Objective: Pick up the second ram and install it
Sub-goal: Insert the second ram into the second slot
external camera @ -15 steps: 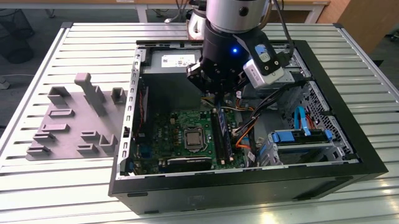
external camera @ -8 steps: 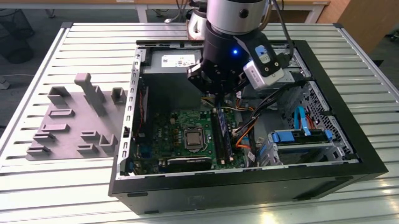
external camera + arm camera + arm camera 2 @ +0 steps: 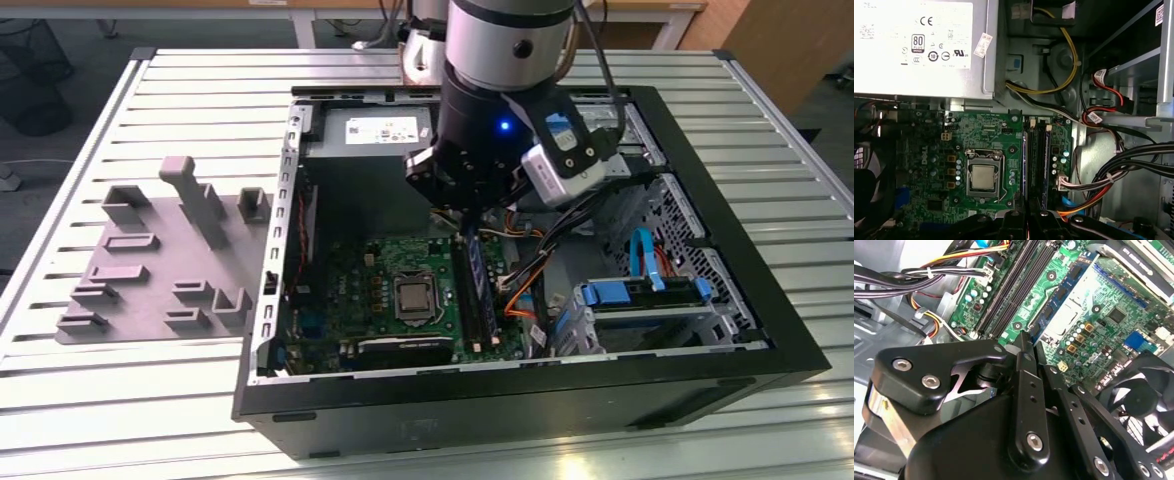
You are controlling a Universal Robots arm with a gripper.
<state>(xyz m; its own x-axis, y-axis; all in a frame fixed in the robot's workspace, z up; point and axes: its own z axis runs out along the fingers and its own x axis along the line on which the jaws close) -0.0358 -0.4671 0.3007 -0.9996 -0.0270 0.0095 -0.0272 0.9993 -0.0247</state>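
While case [image 3: 534, 395] holds motherboard [image 3: 358, 285], ram [image 3: 474, 295] held, jaws closed.

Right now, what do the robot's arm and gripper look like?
The arm is a silver-grey cylinder above a black wrist section with a blue light. A grey-and-white box with a blue label sits on its side, and black cables run down it. The gripper is black links with silver screws.

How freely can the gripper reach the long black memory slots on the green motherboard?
Probably yes: the gripper hangs over the long black memory slots; the orange cables lie beside them, not across.
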